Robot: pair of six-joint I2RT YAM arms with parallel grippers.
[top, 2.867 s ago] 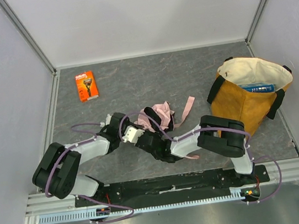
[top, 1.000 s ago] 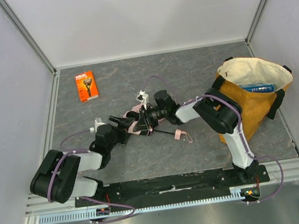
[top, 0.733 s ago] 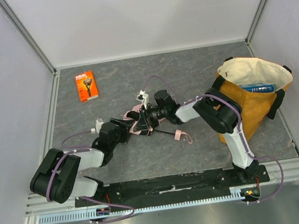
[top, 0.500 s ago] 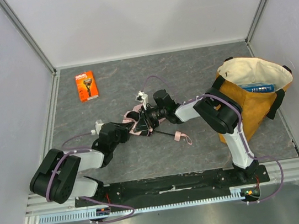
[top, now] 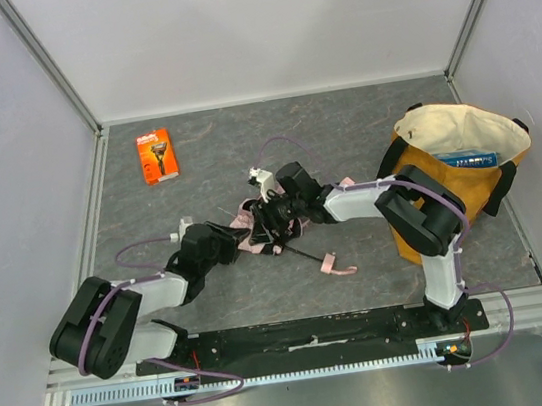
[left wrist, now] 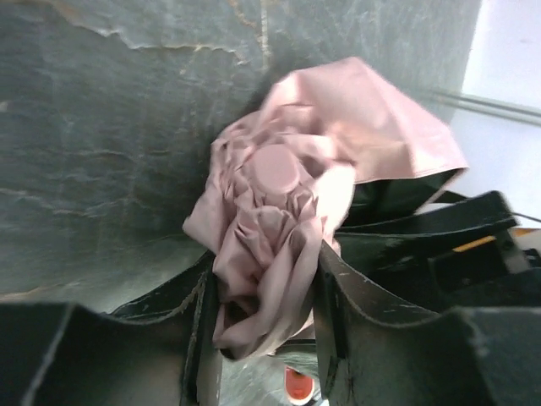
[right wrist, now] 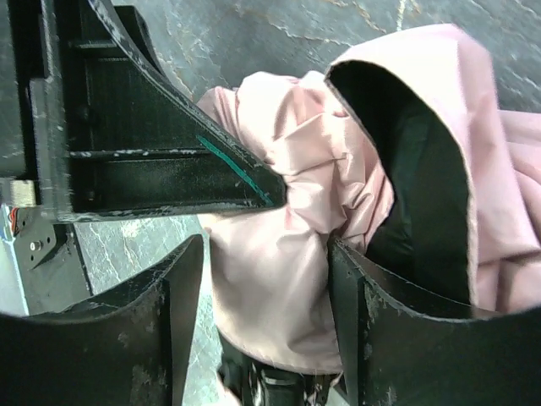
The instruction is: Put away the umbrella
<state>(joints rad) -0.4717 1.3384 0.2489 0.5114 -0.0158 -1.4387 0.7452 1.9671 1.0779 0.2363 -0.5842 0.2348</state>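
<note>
The umbrella lies on the grey table, a little left of centre. Its pale pink fabric is bunched between the left gripper and the right gripper, which meet it from opposite sides. The mustard tote bag stands well apart at the right.

Both sets of jaws stand partly open with fabric filling the gap between them. Whether either is pressing firmly or merely resting around the cloth cannot be told from these views.

The step in hand is judged to be gathering the loose canopy into a tight bundle. It would be done well if one side were kept clamped while the other was re-seated deeper. The folds should be taken close to the core and not at a loose flap, or the cloth may spill out. The thin black shaft should not be levered against the table.

Only the top view shows the shaft running out to the small pink handle, which lies free, and where the bag stands. The left wrist view alone shows the round pink cap at the middle of the crumpled folds. The right wrist view alone shows a dark hollow under a raised fold, and a finger of the left gripper lying against the fabric.
</note>
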